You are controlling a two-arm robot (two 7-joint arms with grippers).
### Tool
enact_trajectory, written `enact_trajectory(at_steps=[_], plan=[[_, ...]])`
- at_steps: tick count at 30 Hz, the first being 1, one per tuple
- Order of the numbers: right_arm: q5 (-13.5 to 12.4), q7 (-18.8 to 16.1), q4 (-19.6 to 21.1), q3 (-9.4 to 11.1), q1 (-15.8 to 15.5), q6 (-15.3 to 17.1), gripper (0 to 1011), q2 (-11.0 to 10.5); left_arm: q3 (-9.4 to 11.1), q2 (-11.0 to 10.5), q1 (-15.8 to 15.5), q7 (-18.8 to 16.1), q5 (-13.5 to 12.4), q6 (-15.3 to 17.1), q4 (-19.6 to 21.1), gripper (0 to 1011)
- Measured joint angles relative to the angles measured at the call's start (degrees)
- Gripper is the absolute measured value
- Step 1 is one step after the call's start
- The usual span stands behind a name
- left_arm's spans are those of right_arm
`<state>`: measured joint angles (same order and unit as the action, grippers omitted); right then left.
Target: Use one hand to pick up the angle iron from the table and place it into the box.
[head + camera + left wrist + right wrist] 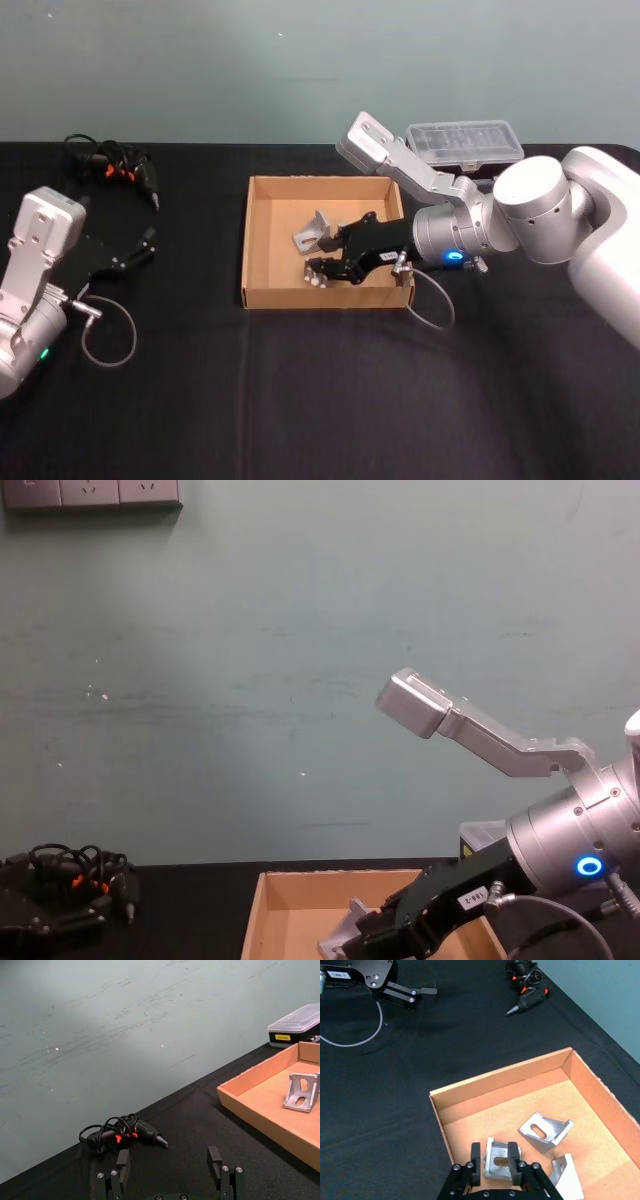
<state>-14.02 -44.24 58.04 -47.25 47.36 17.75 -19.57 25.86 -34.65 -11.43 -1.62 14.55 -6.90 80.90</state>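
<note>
The tan box (pixel 320 296) sits mid-table on the black table (pixel 300 400). My right gripper (pixel 318 272) reaches down inside it, near the front wall. In the right wrist view its fingers (pixel 476 1157) are opening around a silver angle iron (pixel 497 1165) on the box floor (pixel 520 1105). Two more angle irons (pixel 545 1130) (pixel 566 1176) lie in the box beside it; one shows in the head view (pixel 312 235). My left gripper (pixel 140 250) rests parked at the table's left, open, fingers (pixel 215 1160) spread with nothing between them.
A black and orange corded tool (pixel 120 170) lies at the back left of the table. Behind the box to the right stands a black case with a clear lid (pixel 465 142). A loose grey cable loop (pixel 105 335) hangs by the left arm.
</note>
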Motion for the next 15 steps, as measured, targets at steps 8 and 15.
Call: enact_trajectory(at_steps=[8,15], plan=[[0.0,0.0,0.1,0.0,0.0,0.0,568,0.0,0.0,0.0,0.0,0.0,0.0,0.0,0.0,1011],[-0.1,-0.1,0.1,0.0,0.0,0.0,788,-0.1,0.0,0.0,0.0,0.0,0.0,0.0,0.0,1011]])
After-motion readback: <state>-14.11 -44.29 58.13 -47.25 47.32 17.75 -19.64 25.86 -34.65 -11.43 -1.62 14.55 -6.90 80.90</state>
